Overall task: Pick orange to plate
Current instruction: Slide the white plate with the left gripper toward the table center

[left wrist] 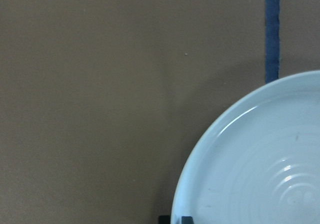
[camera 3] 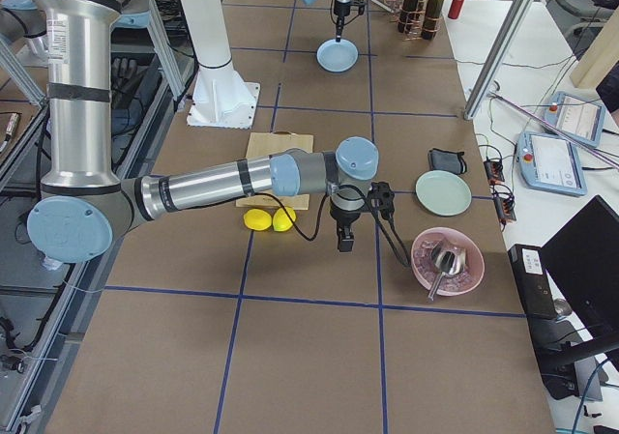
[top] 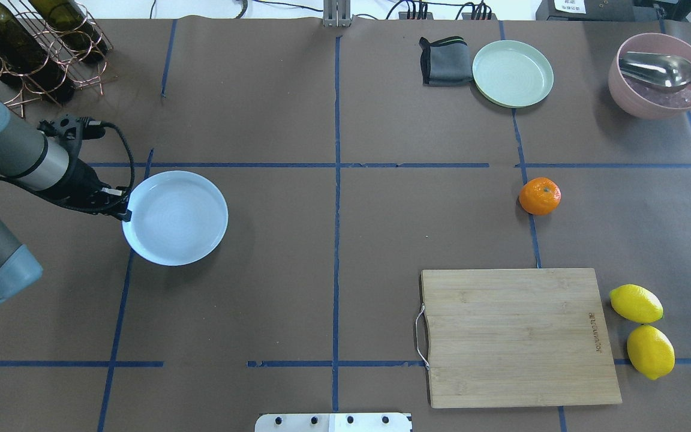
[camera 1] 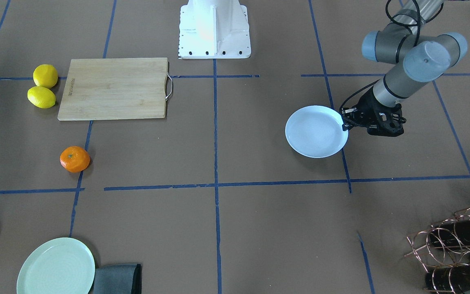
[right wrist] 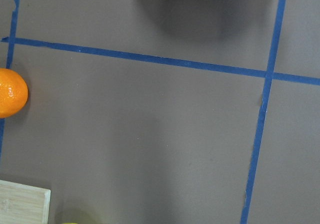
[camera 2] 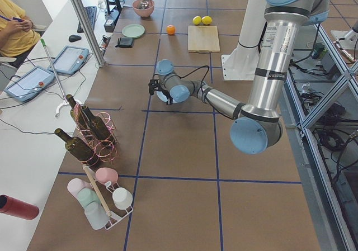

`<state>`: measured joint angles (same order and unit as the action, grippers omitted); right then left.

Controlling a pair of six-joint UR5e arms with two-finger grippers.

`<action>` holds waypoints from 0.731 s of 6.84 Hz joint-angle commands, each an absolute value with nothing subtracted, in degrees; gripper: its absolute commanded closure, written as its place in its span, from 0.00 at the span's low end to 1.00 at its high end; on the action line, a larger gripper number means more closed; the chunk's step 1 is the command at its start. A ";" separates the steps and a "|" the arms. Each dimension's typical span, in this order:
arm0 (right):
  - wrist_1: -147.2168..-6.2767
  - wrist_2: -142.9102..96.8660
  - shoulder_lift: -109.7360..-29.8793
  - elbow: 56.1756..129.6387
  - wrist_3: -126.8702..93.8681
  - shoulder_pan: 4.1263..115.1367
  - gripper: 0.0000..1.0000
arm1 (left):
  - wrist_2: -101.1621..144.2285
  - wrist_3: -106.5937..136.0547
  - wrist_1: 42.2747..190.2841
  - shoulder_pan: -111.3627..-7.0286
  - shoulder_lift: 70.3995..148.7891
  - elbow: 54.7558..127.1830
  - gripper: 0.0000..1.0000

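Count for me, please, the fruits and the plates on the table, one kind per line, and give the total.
orange: 1
lemons: 2
plates: 2 (bluish-white plate, pale green plate)
Total: 5

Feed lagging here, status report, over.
Left gripper at plate rim, holding it. Right gripper hovering, state unclear. Orange on table, untouched. Orange between them.
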<state>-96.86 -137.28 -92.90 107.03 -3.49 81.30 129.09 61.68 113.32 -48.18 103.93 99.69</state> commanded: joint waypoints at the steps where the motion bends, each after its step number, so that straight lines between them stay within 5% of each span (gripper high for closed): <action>1: -96.86 -137.29 -92.73 107.14 -3.52 81.30 0.00 | 129.55 77.29 113.46 -45.20 114.65 97.75 1.00; 3: -96.94 -137.29 -92.72 107.05 -3.43 81.21 0.00 | 128.50 82.96 113.90 -40.44 125.28 86.63 1.00; 5: -96.94 -137.29 -92.72 107.05 -3.52 80.95 0.00 | 123.33 84.11 120.55 -37.01 125.77 82.11 1.00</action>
